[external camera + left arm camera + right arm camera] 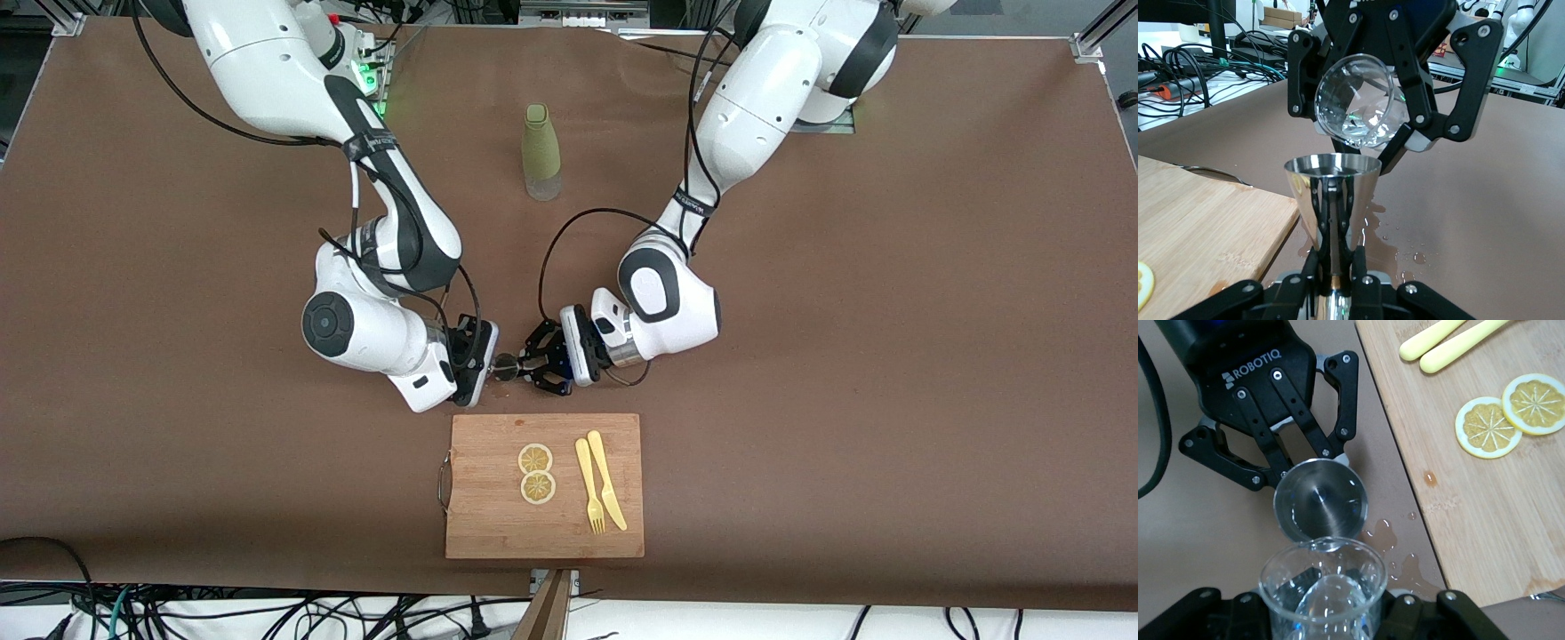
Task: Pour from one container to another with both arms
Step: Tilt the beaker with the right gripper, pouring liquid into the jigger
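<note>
Both arms bend low over the surface (845,356) and meet just above the cutting board's (484,524) farther edge. The left tool (524,364) pinches the stem of a steel jigger (1331,193), held upright. The right tool (480,356) pinches a clear glass (1355,100), tipped toward the jigger's rim. Only the wrist views clearly show the glass, the jigger's bowl (1320,499) and a small spill (1386,537) beside the board. The front view alone shows a green bottle (541,151), well apart toward the bases.
</note>
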Available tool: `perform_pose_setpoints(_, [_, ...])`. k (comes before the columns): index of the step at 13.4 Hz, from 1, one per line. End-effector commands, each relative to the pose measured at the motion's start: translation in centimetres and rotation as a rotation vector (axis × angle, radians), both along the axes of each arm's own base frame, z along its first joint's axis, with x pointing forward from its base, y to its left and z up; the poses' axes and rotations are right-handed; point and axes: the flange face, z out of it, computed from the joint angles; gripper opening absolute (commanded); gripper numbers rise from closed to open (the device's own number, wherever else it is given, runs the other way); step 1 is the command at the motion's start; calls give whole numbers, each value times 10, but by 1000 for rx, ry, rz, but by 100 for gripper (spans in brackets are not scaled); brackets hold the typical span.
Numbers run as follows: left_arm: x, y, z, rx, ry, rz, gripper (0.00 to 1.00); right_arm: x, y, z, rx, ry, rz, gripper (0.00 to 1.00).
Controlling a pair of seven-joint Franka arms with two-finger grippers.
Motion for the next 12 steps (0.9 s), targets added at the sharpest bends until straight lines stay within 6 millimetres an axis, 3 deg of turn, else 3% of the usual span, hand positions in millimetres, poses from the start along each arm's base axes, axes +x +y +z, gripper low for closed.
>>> perform_pose_setpoints(1, [3,-7,2,-15,-10,18,0,-3,4,19,-17,-9,-1,25])
perform_pose_setpoints(4, [4,-6,2,-16,-9,18,0,-5,4,22,-47,1,2,25])
perform_pose_setpoints(6, [4,-6,2,-17,-8,18,0,-3,10,39,-52,-12,21,25])
perform_pose_setpoints(12, [4,-6,2,-18,-9,16,0,-2,10,40,-73,-16,33,24])
